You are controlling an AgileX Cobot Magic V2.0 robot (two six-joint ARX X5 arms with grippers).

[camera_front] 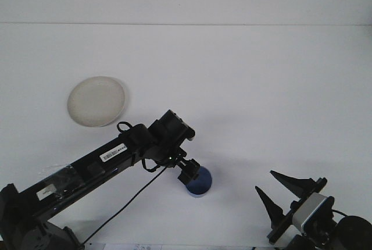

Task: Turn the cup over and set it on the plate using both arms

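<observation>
You get bright, even light from overhead; the white table [244, 87] is nearly washed out. Soft, faint shadows lie beside the left arm [116, 157] and plate [96, 101]. The picture is slightly grainy, with no real glare.
</observation>
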